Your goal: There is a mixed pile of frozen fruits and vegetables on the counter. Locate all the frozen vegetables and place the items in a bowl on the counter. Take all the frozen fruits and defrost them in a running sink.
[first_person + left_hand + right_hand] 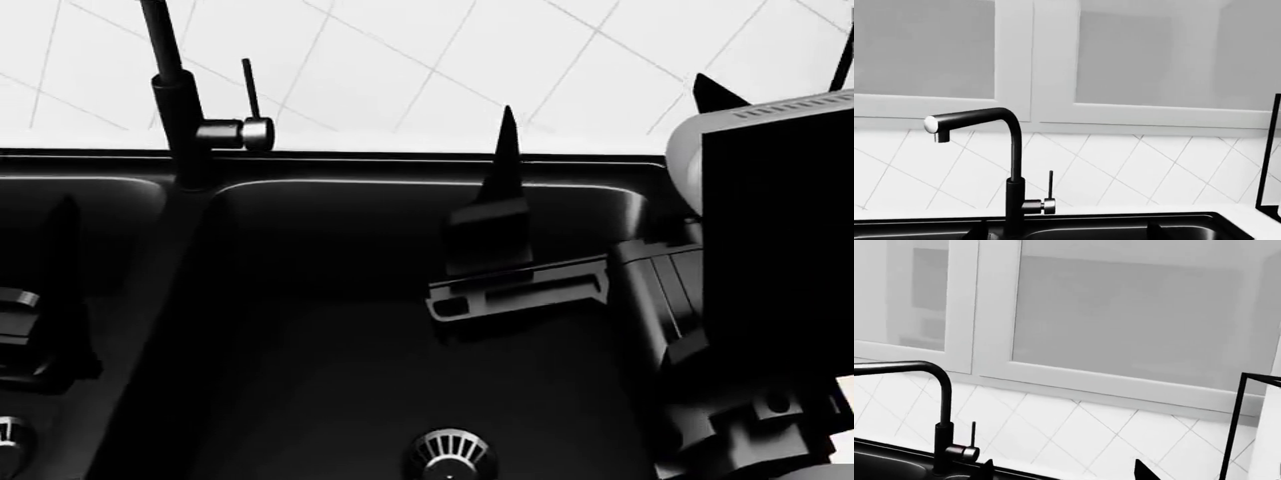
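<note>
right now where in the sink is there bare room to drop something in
The right basin floor is bare between the divider on its left, the drain at the front and the right claw hovering toward the back. The back wall below the faucet and its lever also looks clear. It is crowded along the right edge, where the right arm hangs over the basin.

No readable text, labels, brands, numbers or signs anywhere: not on cabinets, tiles, faucet, sink or arms.

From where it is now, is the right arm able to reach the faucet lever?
Probably yes. The right claw hovers over the sink basin, and nothing stands between it and the faucet lever.
</note>
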`<state>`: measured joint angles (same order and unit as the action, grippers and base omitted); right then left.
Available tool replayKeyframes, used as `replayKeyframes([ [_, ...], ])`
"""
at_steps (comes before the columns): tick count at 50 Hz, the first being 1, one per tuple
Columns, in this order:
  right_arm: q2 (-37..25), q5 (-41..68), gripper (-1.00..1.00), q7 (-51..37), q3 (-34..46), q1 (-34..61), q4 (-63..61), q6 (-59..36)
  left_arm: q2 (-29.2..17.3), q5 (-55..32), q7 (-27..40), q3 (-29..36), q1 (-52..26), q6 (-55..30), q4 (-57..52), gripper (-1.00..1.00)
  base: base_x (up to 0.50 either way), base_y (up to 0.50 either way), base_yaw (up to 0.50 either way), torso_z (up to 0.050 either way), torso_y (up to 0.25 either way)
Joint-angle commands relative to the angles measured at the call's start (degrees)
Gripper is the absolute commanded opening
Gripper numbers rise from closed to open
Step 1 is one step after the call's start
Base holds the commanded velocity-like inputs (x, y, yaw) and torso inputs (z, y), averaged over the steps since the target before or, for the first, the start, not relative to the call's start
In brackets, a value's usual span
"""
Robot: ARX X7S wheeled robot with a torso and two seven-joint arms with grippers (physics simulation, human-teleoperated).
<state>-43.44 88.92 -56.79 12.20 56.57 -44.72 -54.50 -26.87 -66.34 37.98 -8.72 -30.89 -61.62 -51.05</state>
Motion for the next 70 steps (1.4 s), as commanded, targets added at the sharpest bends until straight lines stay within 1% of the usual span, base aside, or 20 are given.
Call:
replayKeyframes([
  [1, -0.09, 1.02, 1.00, -0.94, -0.42, -1.00, -0.95, 1.04, -0.40, -0.52, 0.54, -0.07, -0.01, 0.26, 0.07, 1.00, 0.00, 0.50, 0.00, 0.000, 0.000],
  [22, 0.57, 0.38, 1.00, -1.34, -0.76, -3.27, -2.09, 2.81, -1.30, -1.63, 1.52, 0.22, -0.40, 0.44, 0.01, 1.00, 0.00, 0.50, 0.00, 0.000, 0.000],
  [25, 0.75, -0.90, 1.00, -0.13, -0.93, -4.21, -1.86, 3.22, -1.15, -0.57, 0.86, 0.62, 0.27, 1.04, 0.02, 1.00, 0.00, 0.50, 0.00, 0.000, 0.000],
  [35, 0.80, -1.17, 1.00, 0.06, -1.14, -5.26, -1.92, 3.91, -1.76, -3.53, 3.04, 0.14, -1.83, 0.23, 0.23, 1.00, 0.00, 0.50, 0.00, 0.000, 0.000],
  [44, 1.04, -2.05, 1.00, 0.74, -0.85, -5.42, -1.50, 4.06, -2.00, -4.39, 3.70, 0.53, -3.44, 0.07, 0.87, 1.00, -0.25, 0.50, 0.00, 0.000, 0.000],
  [54, 0.77, -1.50, 1.00, 0.29, -0.91, -5.64, -2.07, 4.34, -2.71, -5.69, 4.21, 0.09, -3.24, 0.26, 0.47, 1.00, -0.26, 0.50, 0.00, 0.000, 0.000],
  [62, 0.47, -2.11, 1.00, 0.74, -1.15, -6.31, -2.33, 4.67, -2.79, -6.10, 4.80, 0.44, -3.62, 0.32, 0.30, 1.00, -0.07, 0.50, 0.00, 0.000, 0.000],
  [65, 0.58, -2.62, 1.00, 0.74, -1.08, -7.27, -2.62, 4.87, -2.60, -4.72, 4.27, 1.45, -3.70, 0.34, 0.59, 1.00, 0.00, 0.50, 0.00, 0.000, 0.000],
  [70, 0.54, -2.32, 1.00, 0.27, -0.83, -7.47, -2.76, 4.80, -2.16, -4.75, 4.53, 2.67, -4.12, -0.06, 1.16, 1.00, 0.00, 0.47, 0.00, 0.000, 0.000],
])
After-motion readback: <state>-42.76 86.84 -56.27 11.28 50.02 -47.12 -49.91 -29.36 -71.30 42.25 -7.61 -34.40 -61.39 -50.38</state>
